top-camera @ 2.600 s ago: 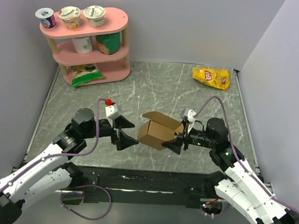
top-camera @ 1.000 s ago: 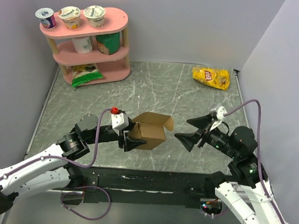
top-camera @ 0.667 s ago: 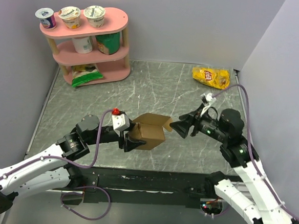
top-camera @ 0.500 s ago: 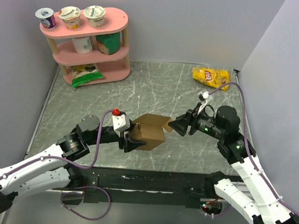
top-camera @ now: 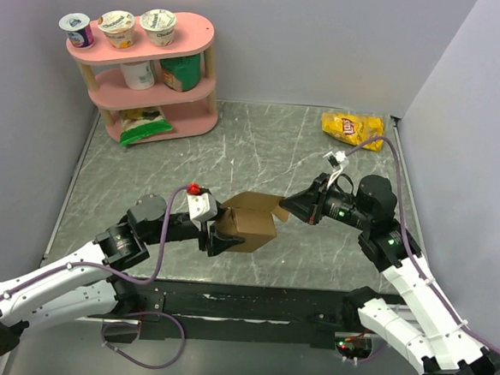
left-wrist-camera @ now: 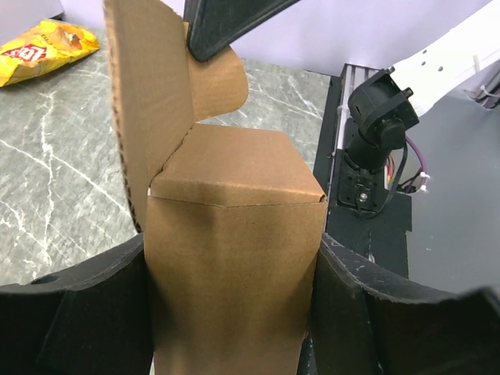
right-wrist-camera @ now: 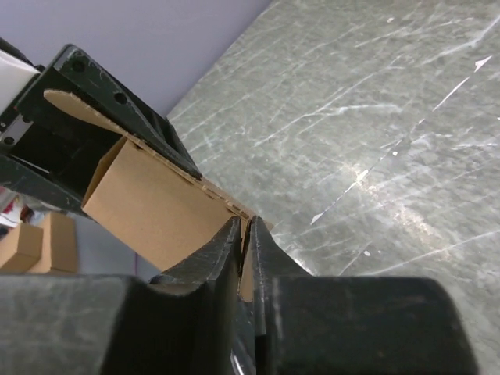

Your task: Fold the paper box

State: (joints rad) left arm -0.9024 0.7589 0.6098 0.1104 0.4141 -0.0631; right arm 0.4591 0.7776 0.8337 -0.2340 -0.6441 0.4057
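While the left claw [left-wrist-camera: 234,301] grips the paper box [left-wrist-camera: 234,187] wide, the right claw [right-wrist-camera: 245,233] pinches its flap [left-wrist-camera: 219,83].

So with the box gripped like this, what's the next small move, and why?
Probably the right end effector swings the flap down toward closing: it pinches that raised flap's edge, while the left end effector clamps the paper box by its sides, holding it steady.

The paper box [top-camera: 249,226] is matt brown corrugated cardboard, its cut edges rough and fluted. The table [top-camera: 261,145] looks like grey veined stone with a slight sheen. The chip bag [top-camera: 353,129] is glossy yellow film, the shelf [top-camera: 196,34] smooth matt pink
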